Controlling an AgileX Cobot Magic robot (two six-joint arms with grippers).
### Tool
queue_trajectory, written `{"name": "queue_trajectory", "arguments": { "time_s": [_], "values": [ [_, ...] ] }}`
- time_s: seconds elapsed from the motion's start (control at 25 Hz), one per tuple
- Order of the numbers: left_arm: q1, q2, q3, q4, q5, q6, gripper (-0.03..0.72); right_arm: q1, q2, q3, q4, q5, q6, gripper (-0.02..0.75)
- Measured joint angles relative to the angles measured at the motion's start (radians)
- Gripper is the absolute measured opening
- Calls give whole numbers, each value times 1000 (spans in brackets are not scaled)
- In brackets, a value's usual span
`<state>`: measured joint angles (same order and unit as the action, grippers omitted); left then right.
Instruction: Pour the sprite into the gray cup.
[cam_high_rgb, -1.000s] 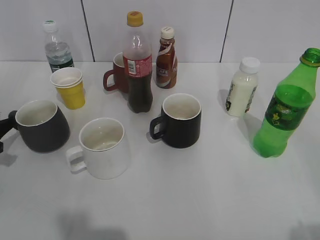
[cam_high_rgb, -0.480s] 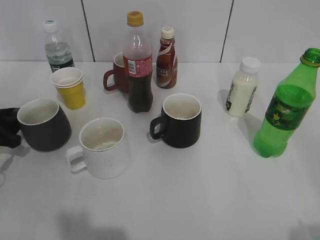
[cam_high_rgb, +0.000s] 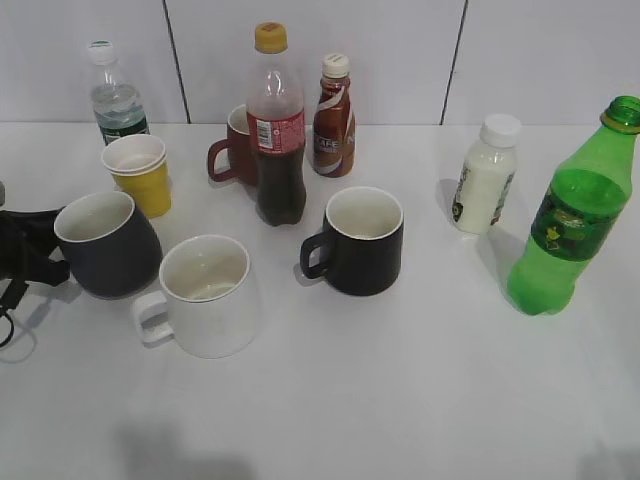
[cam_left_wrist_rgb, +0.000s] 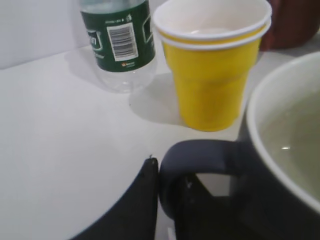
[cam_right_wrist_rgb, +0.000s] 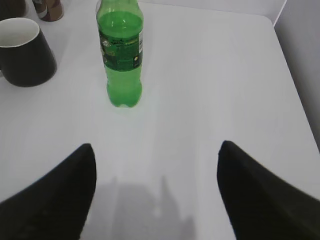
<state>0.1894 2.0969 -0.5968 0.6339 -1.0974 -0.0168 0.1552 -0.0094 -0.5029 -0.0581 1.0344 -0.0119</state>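
Gray cup (cam_high_rgb: 107, 245) sits at bench left, tilted, its handle (cam_left_wrist_rgb: 200, 155) pinched by left gripper (cam_left_wrist_rgb: 167, 200) fingers. Sprite (cam_high_rgb: 572, 215) stands uncapped far right, untouched; right gripper (cam_right_wrist_rgb: 155, 192) fingers are spread wide, empty. Risks: cup is knocked into white mug (cam_high_rgb: 205, 295) close beside it; sprite is tipped during approach and spilled.

Four mugs: one gray cup (cam_high_rgb: 107, 245), one white mug (cam_high_rgb: 205, 294), one black mug (cam_high_rgb: 360, 241), one dark red mug (cam_high_rgb: 235, 147) (partly hidden). Five bottles: the sprite (cam_high_rgb: 573, 210), cola (cam_high_rgb: 276, 125), coffee (cam_high_rgb: 333, 117), milk (cam_high_rgb: 486, 174), water (cam_high_rgb: 115, 95). Two stacked yellow cups (cam_high_rgb: 139, 174).
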Motion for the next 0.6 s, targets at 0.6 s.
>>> {"name": "queue_trajectory", "arguments": {
  "time_s": [0.6],
  "values": [
    [-9,-339,202,-108,69,7,52,0,270,26,112,-555,-63,564]
  ]
}}
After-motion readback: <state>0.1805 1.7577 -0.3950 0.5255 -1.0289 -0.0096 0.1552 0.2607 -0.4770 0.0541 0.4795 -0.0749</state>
